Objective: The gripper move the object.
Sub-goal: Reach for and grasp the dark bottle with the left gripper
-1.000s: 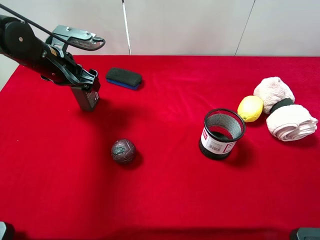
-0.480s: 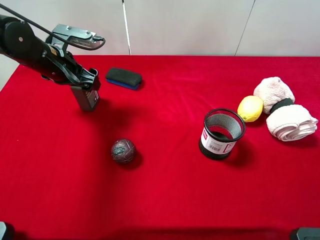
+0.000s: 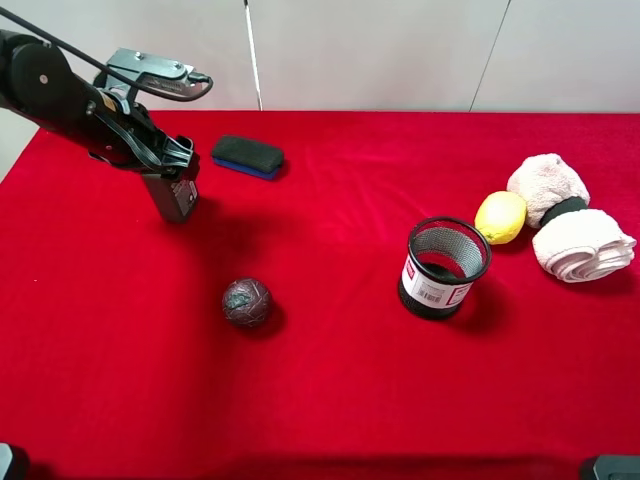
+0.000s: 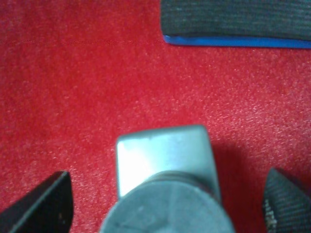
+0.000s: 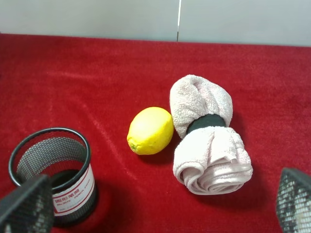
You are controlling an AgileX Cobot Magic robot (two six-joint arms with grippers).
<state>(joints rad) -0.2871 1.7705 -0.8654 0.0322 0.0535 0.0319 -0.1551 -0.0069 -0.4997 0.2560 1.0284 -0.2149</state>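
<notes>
**Exterior high view.** The pump bottle [image 3: 173, 197] stands upright on the red table [image 3: 330, 400], toward its far left corner and near the eraser block [image 3: 247, 156]. The left claw [image 3: 172, 172] hangs directly over the bottle's head, apparently aligned for a grasp from above. The ball [image 3: 246, 302], mesh cup [image 3: 445, 268], lemon [image 3: 500, 217] and rolled towel [image 3: 568, 218] lie well apart from it.

**Left wrist view.** The bottle sits centred between the fingertips [image 4: 41, 204]. They stand wide, with red cloth showing in both gaps, so nothing is gripped yet.

**Right wrist view.** The right claw [image 5: 158, 204] is spread wide and empty, above the cup, lemon and towel.
</notes>
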